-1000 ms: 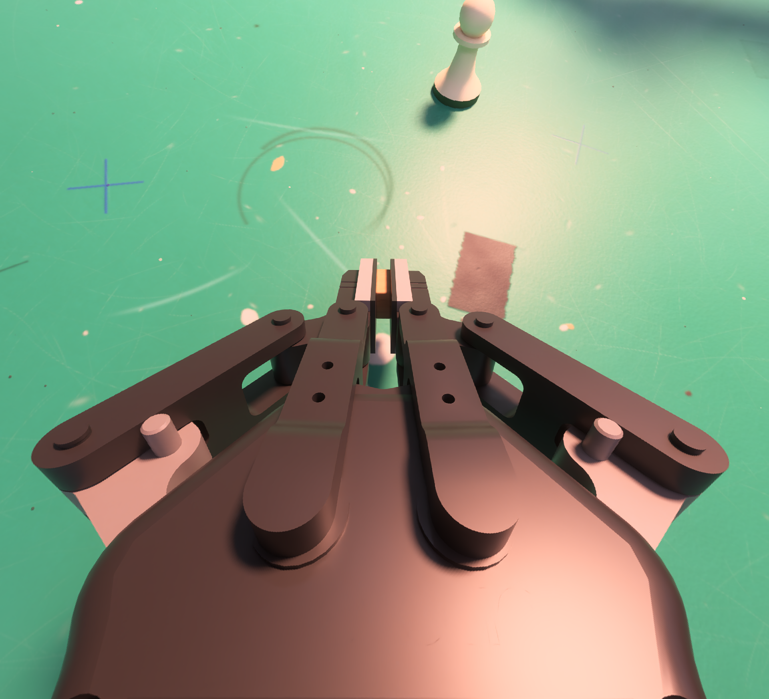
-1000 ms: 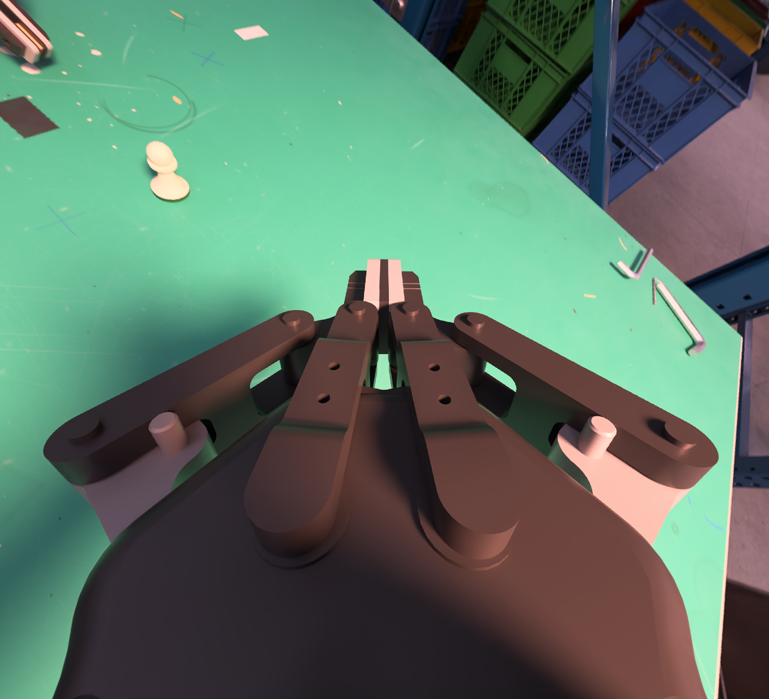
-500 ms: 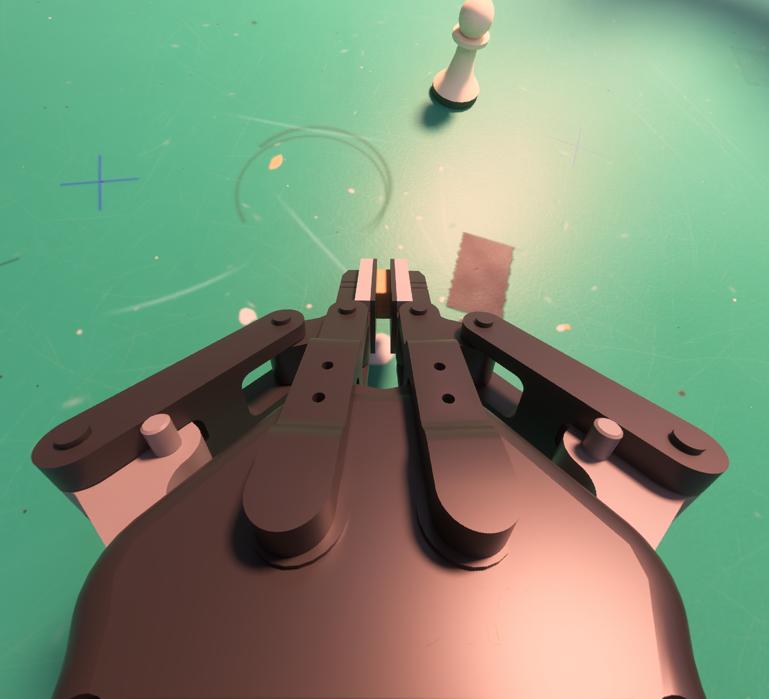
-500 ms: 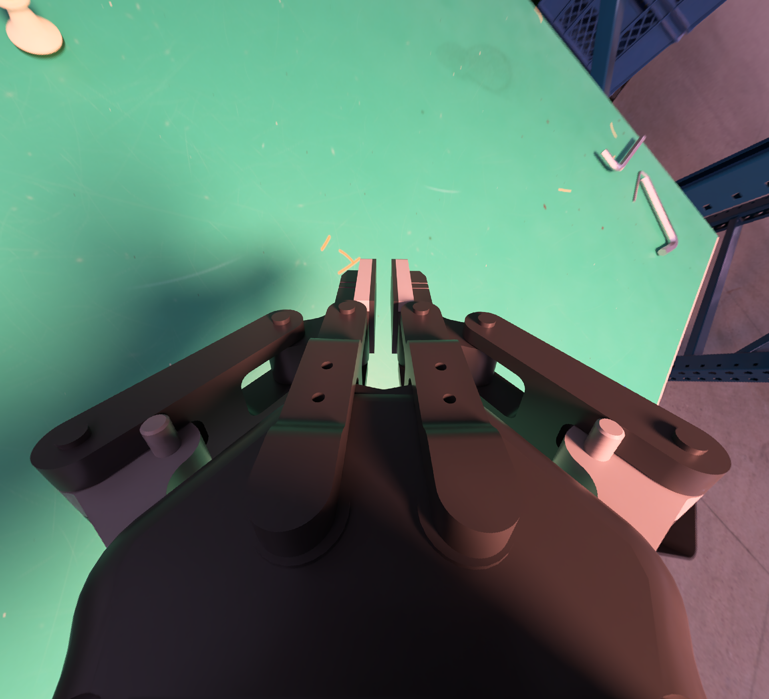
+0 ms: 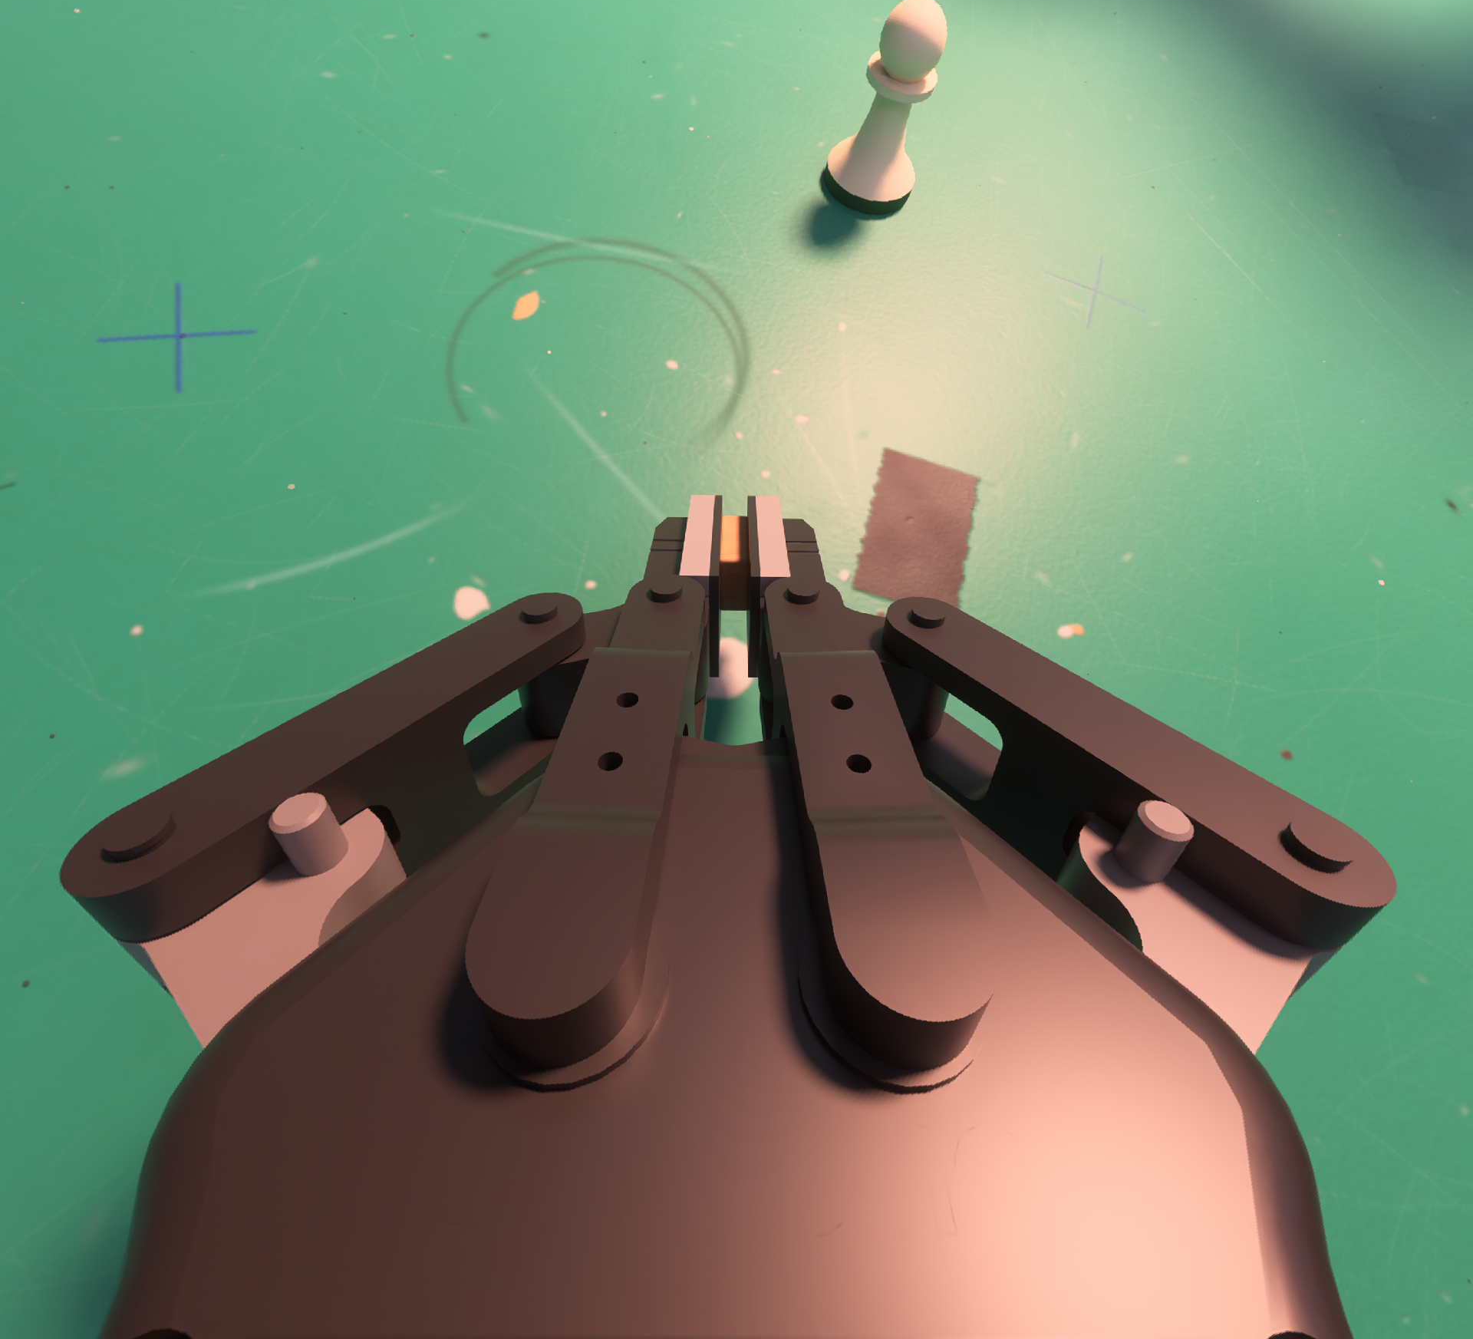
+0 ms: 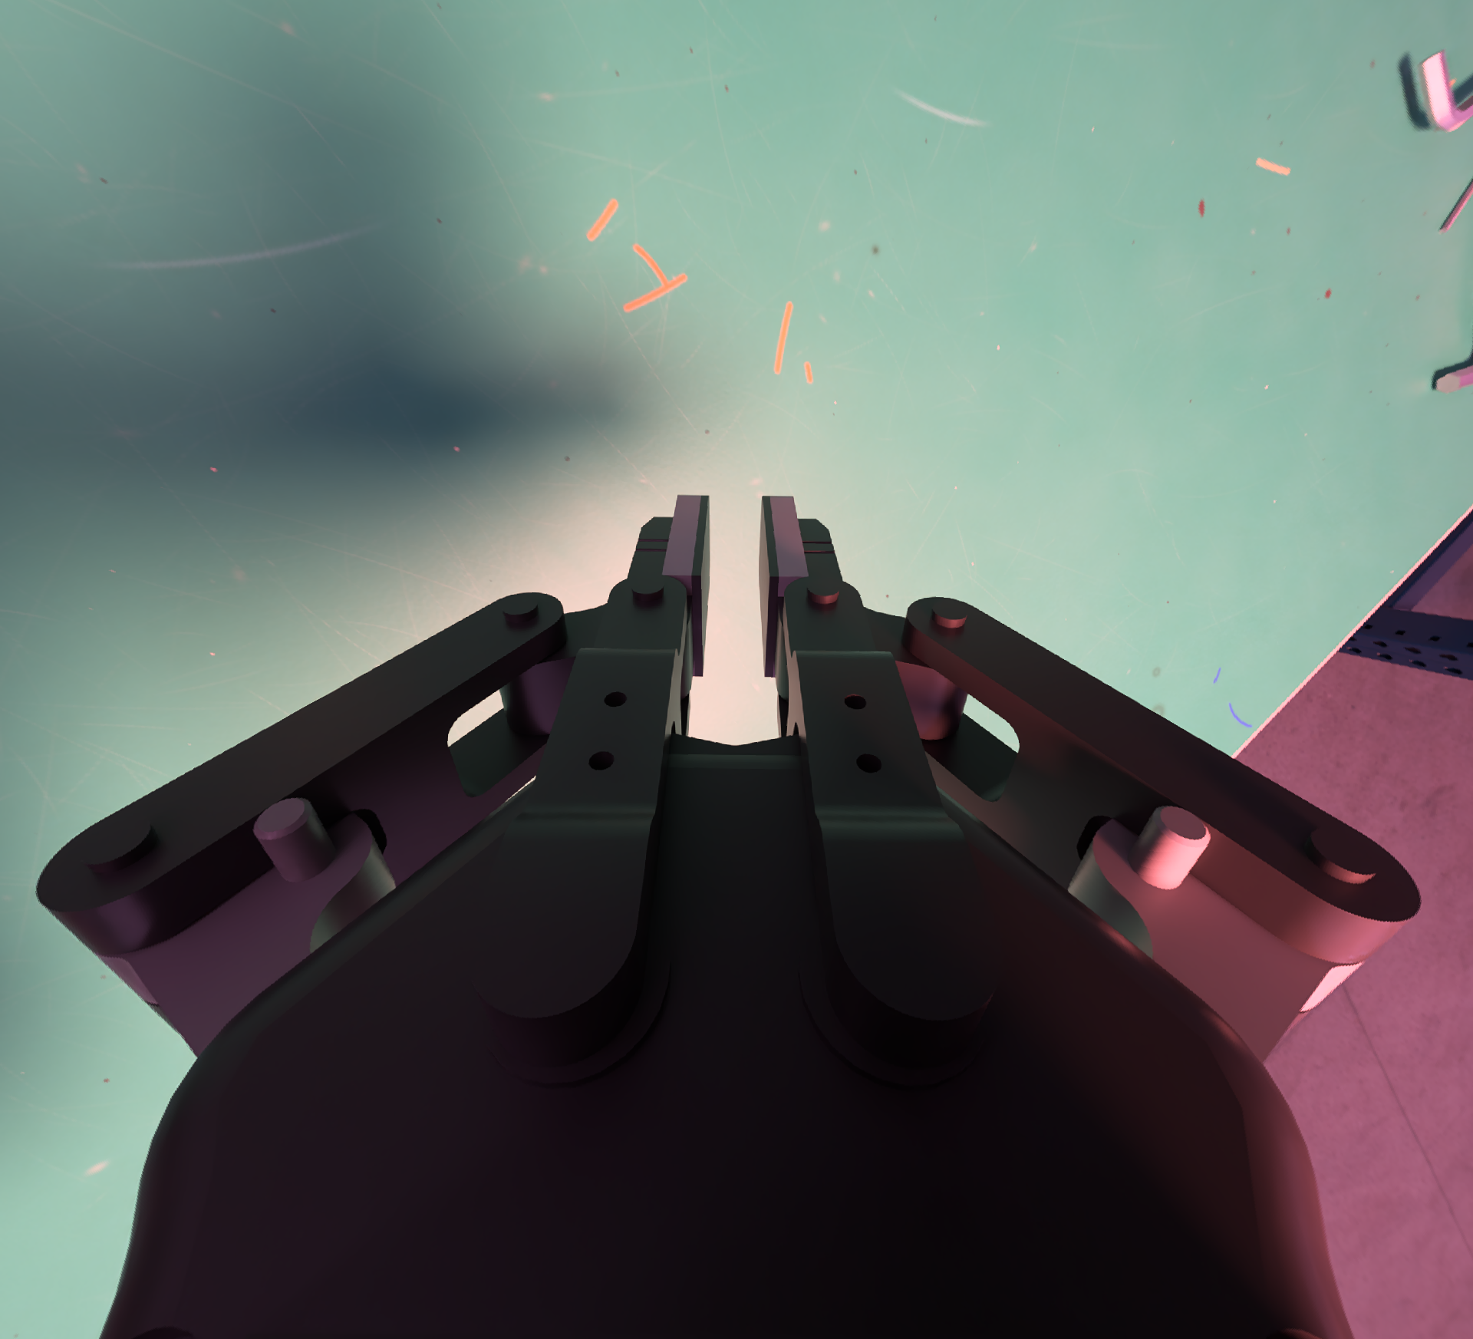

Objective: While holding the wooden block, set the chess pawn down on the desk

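In the left wrist view my left gripper (image 5: 733, 531) is shut on a small orange wooden block (image 5: 731, 543), held between the pads above the green desk (image 5: 319, 105). A cream chess pawn (image 5: 885, 113) stands upright on the desk ahead and to the right of it, well apart. In the right wrist view my right gripper (image 6: 733, 535) has a narrow gap between its fingers and holds nothing, low over the desk (image 6: 956, 264) near its right edge. The pawn does not show in this view.
A dark tape patch (image 5: 917, 527) lies just right of the left fingertips. A scuffed ring mark (image 5: 598, 336) and a blue cross (image 5: 178, 336) mark the desk. Metal hex keys (image 6: 1443, 105) lie at the far right by the desk edge (image 6: 1355, 647), with floor beyond.
The right gripper has opened from shut to a narrow gap and swung down and right toward the desk edge; the pawn has left its view. The left gripper still holds the block.
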Action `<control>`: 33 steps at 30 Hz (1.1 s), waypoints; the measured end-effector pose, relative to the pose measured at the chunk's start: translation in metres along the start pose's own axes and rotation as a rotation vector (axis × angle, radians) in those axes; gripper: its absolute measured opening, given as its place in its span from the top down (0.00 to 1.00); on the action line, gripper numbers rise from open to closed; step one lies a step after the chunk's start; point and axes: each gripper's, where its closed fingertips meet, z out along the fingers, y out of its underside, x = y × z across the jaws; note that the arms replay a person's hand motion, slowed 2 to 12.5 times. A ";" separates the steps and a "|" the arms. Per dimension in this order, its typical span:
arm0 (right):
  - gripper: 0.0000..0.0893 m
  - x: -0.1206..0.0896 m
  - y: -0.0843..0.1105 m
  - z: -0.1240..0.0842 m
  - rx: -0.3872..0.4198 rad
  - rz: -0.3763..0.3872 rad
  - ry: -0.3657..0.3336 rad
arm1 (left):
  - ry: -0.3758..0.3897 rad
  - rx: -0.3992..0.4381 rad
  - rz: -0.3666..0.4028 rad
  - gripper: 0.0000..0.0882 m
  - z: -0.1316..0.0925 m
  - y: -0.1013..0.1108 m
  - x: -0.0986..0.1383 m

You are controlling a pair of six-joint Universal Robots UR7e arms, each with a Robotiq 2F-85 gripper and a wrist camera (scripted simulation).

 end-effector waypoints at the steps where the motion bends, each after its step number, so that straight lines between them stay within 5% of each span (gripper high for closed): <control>1: 0.87 0.002 0.002 0.002 -0.014 -0.001 -0.002 | 0.000 0.000 0.000 0.94 0.000 0.000 0.000; 10: 0.86 0.016 0.006 0.021 -0.049 0.034 -0.041 | -0.011 0.001 0.005 0.94 0.000 0.000 -0.001; 18: 0.74 0.023 0.007 0.038 -0.068 0.068 -0.065 | -0.024 0.002 0.016 0.94 0.000 0.000 -0.001; 33: 0.64 0.014 0.025 0.054 -0.199 0.169 -0.208 | -0.027 0.008 -0.018 0.94 -0.003 0.001 -0.002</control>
